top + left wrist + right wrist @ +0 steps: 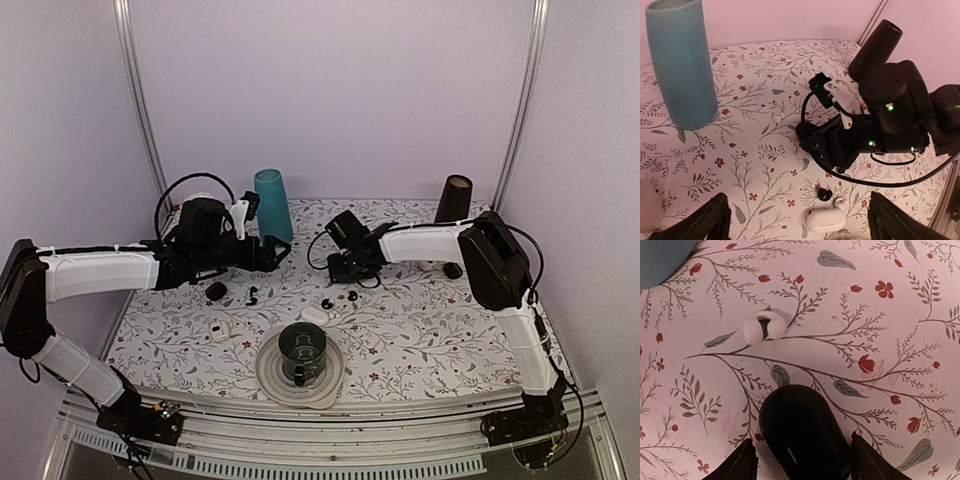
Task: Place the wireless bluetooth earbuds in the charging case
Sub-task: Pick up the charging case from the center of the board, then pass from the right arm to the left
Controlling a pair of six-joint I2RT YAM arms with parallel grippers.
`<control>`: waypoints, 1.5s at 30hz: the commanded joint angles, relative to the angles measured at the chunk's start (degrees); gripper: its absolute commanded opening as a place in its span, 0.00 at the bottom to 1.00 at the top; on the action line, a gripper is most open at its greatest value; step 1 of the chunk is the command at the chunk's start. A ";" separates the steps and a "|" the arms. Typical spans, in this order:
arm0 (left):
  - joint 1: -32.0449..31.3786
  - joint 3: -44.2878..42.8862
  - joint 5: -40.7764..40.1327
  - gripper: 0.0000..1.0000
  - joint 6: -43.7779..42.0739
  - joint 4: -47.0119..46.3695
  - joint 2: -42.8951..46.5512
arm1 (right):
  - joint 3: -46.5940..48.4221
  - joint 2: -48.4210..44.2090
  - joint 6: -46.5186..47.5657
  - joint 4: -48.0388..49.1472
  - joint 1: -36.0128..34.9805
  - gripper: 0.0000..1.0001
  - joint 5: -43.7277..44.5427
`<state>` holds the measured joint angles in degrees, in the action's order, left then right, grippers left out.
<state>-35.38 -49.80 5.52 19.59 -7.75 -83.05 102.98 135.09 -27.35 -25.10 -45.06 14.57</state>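
Left frame post [140, 110] bounds the left side. Left gripper [797, 202]: jaws spread wide, holding nothing, just beside the teal cup [682, 62]. A black oval pod [216, 291] and a white case [218, 330] lie nearer the bases on the floral table [420, 330]. The wireless bluetooth earbuds [327, 303] lie loose at centre, one near a second white case [825, 220]. Right gripper [802, 445]: jaws apart, straddling the charging case [800, 425]; contact cannot be determined. Open surface extends right to the dark cylinder [453, 198].
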 commanded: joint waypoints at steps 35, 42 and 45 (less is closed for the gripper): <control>0.77 -2.87 18.45 0.93 16.27 -7.99 -5.37 | -36.65 -29.97 18.86 36.15 -0.58 0.29 -13.57; 0.75 -4.67 23.42 0.85 21.35 -10.62 -8.03 | -40.53 -36.47 22.83 40.21 -3.35 0.29 -14.30; 0.70 -5.39 25.45 0.80 23.45 -11.45 -8.80 | -40.30 -37.62 25.18 40.33 -4.84 0.29 -12.66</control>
<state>-35.20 -53.10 26.81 39.31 -15.79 -90.76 62.92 100.49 -6.17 11.55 -48.01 1.32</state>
